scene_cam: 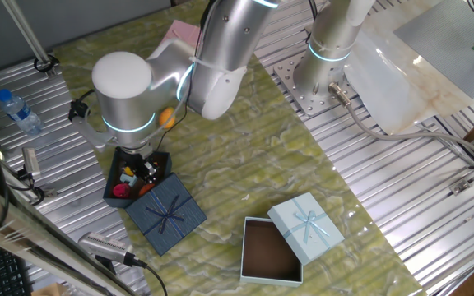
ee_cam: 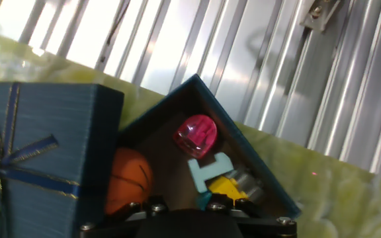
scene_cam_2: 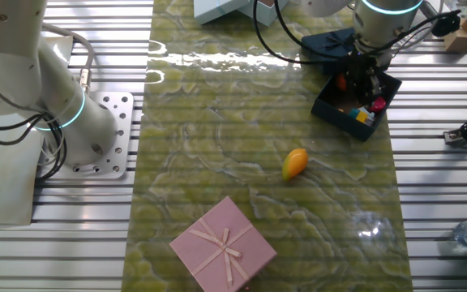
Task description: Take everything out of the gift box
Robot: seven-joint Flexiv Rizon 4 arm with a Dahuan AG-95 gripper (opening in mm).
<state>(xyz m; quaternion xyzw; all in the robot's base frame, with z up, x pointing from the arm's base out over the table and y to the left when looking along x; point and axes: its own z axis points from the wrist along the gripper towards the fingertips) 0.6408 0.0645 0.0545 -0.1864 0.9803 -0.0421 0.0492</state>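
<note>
Fingers inside gift box, spread unclear, pink toy, orange ball.

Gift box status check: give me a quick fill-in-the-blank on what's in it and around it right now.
1. The end effector is lowered into the open navy gift box, whose lid lies ____ it on the table.
2. Already out on the table, between the gift box and the pink box, lies one ____ toy.
3. In the hand view, a pink piece sits above a ____ piece in the box.

Missing words: beside; orange; teal
</note>
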